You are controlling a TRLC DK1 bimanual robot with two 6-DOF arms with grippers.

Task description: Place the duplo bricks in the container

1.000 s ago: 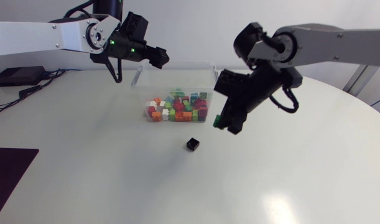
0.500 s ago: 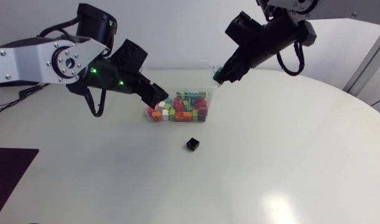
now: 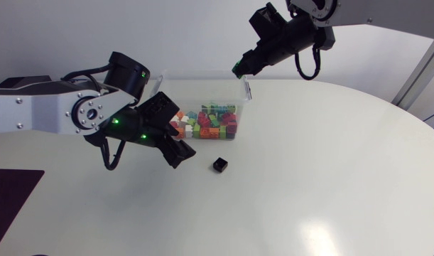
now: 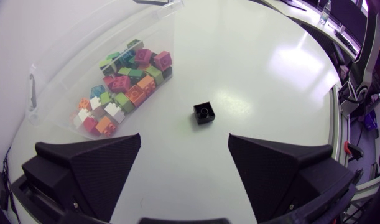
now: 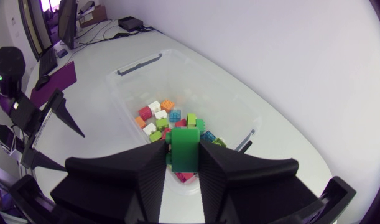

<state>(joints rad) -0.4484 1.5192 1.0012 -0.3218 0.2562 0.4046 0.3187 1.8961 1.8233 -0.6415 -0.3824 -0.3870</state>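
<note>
Both loose pieces are hard, light, stiff plastic with smooth flat sides, so they should bear a firm squeeze without harm but could slip if caught on a corner. The sound hold is across two opposite faces. The right pincer (image 3: 239, 70) has the green duplo brick (image 5: 185, 149) pinched that way, high over the clear container (image 5: 140, 63) near its far corner and above the heap of coloured bricks (image 4: 124, 84). Letting go over the heap's middle looks safer than near the rim, where a light brick might bounce out. The black duplo brick (image 4: 204, 112) lies alone on the white surface (image 3: 330, 178), near the container's front wall but apart from it. The left pincer (image 4: 185, 137) hangs spread wide and empty, with the brick ahead of its fingers. There is open room on every side of that brick, and only the container wall asks for care on the lift.
</note>
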